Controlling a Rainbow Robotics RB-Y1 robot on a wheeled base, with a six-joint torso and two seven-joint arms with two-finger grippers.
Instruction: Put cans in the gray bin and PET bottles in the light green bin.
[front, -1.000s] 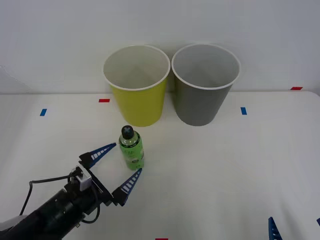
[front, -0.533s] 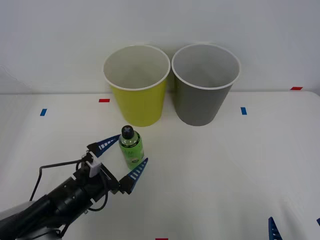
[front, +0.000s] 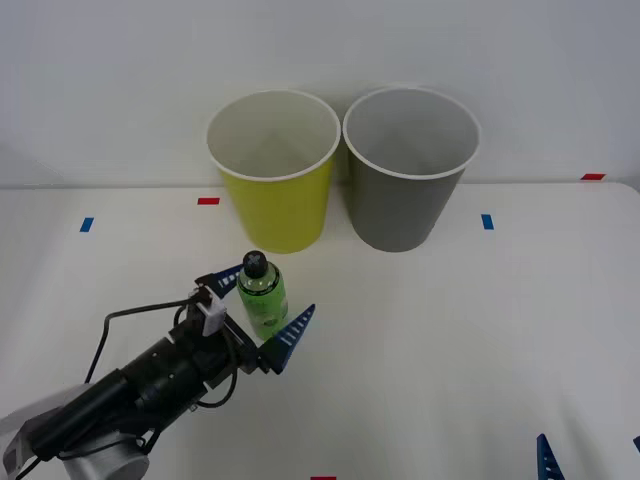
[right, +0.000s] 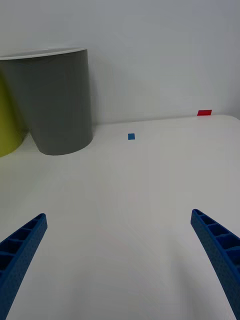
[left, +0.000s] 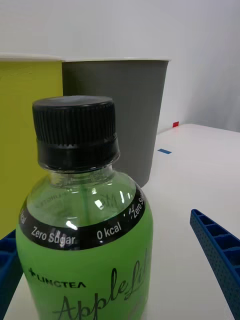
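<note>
Bottle (left: 85, 240) label reads "Zero Sugar", "0 kcal" on a black band, then "LINCTEA" and "Apple..." in script on bright green; black ribbed cap, clear green body, liquid level hard to tell. Bottle stands upright on the white desk (front: 450, 340), just in front of the green bin (front: 275, 200), apart from it. Gray bin (front: 408, 190) sits just right of the green bin, rims nearly touching; both upright, white rims, insides look empty from the front view. Left gripper (front: 262, 305) is at the bottle, jaws spread wide, one blue finger on each side of the bottle, contact not clear, nothing gripped. Right gripper (right: 120, 260) hangs low over the desk well right of the bottle and the gray bin, jaws wide open, holding nothing. Small red and blue tape marks (front: 208, 201) on the desk around the bins.
</note>
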